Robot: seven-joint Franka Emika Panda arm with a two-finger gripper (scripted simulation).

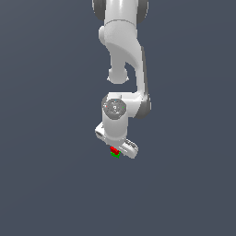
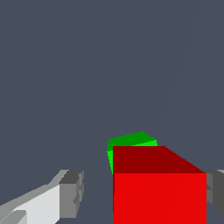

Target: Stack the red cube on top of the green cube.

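The red cube (image 1: 113, 150) is directly over the green cube (image 1: 115, 155), and the two show as one small red-over-green stack under the hand in the exterior view. In the wrist view the red cube (image 2: 159, 197) fills the space between the fingers, with part of the green cube (image 2: 131, 142) showing beyond it. My gripper (image 1: 115, 151) stands around the red cube and is open. One finger (image 2: 70, 192) stands clearly apart from the cube. The other finger (image 2: 216, 192) lies right at the cube's opposite face.
The white arm (image 1: 124, 55) reaches down from the top of the exterior view over a plain dark grey floor (image 1: 46, 184). No other objects show.
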